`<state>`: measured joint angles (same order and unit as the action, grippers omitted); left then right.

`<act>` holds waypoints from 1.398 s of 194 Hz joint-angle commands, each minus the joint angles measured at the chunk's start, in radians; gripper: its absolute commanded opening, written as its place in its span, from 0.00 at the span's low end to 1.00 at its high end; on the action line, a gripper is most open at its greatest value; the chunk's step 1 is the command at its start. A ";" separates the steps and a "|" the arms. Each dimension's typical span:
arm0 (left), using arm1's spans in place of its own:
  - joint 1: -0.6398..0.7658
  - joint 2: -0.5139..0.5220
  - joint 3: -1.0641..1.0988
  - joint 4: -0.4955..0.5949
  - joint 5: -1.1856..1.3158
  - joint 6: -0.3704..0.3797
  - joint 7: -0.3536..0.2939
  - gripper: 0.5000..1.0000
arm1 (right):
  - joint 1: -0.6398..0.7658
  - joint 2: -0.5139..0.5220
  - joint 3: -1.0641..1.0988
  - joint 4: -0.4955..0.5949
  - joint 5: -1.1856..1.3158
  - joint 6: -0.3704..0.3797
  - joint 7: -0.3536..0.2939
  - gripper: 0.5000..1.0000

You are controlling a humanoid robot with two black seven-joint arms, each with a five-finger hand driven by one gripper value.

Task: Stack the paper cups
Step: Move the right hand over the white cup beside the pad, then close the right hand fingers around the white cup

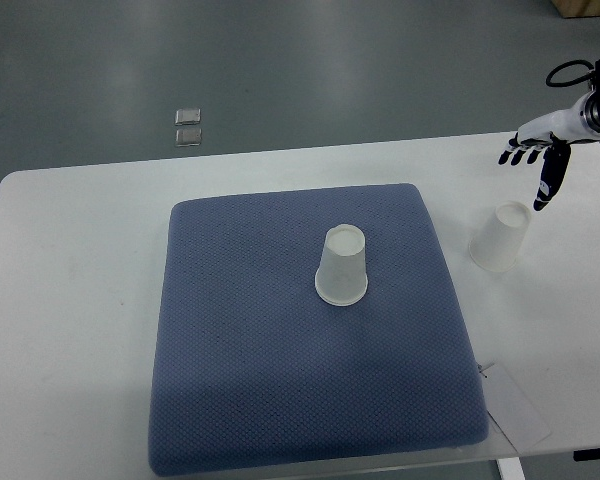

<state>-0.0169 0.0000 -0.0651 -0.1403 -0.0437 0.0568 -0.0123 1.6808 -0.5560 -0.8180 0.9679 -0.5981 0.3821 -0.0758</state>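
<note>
Pad (280, 390) cup (342, 266) centred; R hand (536, 155) open above edge cup (500, 237).

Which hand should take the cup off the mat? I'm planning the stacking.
Right. The right hand hangs open just above the cup on the table, beside the mat. No left hand shows.

A: What colours are the cups?
B: Both white: the cup on the cushion (341, 265) and the cup beside it (500, 238).
A: And the cushion (280, 380)?
B: Dusty blue, with a fine dotted weave.
A: The table (70, 300)?
B: Plain white. The floor (280, 70) is grey-green.
A: The right hand (536, 155)?
B: White back, dark blue-black fingers (545, 187).
</note>
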 commanded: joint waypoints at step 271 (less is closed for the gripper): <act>0.000 0.000 0.001 0.001 -0.001 0.000 0.000 1.00 | -0.280 0.015 0.115 -0.015 0.012 -0.302 -0.005 0.83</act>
<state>-0.0169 0.0000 -0.0651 -0.1395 -0.0437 0.0567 -0.0123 1.4141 -0.5417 -0.7029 0.9559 -0.5850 0.0894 -0.0813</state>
